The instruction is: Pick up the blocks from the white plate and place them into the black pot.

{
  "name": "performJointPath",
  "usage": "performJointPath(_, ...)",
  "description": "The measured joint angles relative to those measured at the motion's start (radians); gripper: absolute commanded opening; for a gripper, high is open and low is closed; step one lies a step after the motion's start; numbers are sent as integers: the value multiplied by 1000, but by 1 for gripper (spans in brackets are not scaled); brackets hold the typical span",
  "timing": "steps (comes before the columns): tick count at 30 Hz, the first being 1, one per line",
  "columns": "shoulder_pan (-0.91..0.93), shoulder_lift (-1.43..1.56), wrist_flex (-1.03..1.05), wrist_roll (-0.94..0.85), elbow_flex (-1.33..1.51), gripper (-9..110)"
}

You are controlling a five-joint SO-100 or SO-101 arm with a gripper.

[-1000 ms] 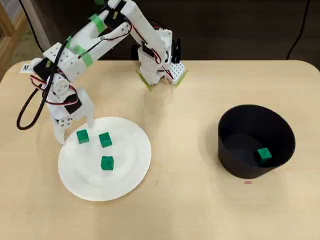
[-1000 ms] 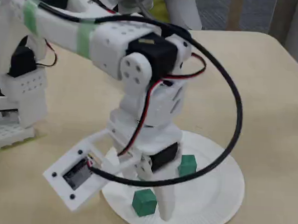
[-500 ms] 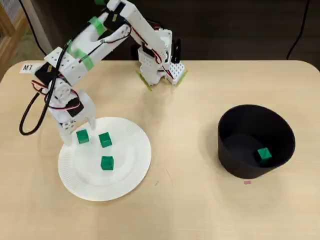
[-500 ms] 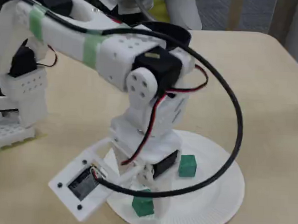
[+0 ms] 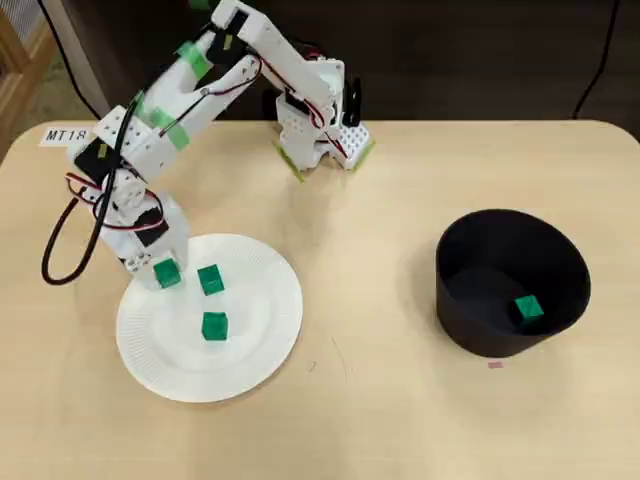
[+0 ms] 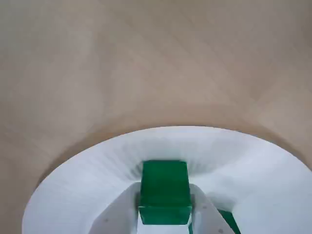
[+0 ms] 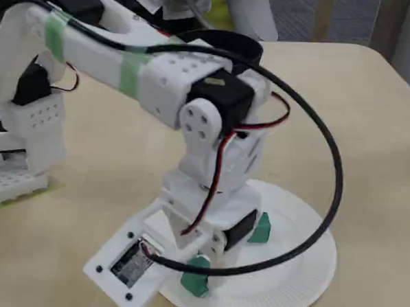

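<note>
Three green blocks lie on the white plate (image 5: 250, 345): one at its upper left (image 5: 166, 273), one beside it (image 5: 210, 280), one nearer the middle (image 5: 214, 326). My gripper (image 5: 160, 272) is down on the plate's upper-left rim. In the wrist view its white fingers (image 6: 119, 214) press both sides of the upper-left block (image 6: 164, 190), which still rests on the plate (image 6: 87, 180). The fixed view shows that block (image 7: 197, 280) under the gripper (image 7: 203, 263) and another block (image 7: 259, 227) behind it. At the right stands the black pot (image 5: 455, 290) with a further green block (image 5: 528, 308) inside.
The arm's base (image 5: 320, 130) stands at the table's far edge, and its black cable (image 5: 60, 240) loops out to the left of the plate. Bare tabletop lies between plate and pot. A paper label (image 5: 66, 134) sits at the far left.
The gripper has come down and slid right over the upper-left block, and its fingers have closed in on it. The other blocks have not moved.
</note>
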Motion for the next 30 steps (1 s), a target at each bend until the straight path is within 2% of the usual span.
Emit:
performJointPath(9,-38,2,-32,-57,-92,-2)
performJointPath(16,-235,262,-350,-166,-97,-2)
performJointPath(19,-359,379,-390,-149,-97,-2)
performJointPath(25,-650,569,-304,-31,-97,-2)
performJointPath(30,-953,652,-71,-2,-98,-2)
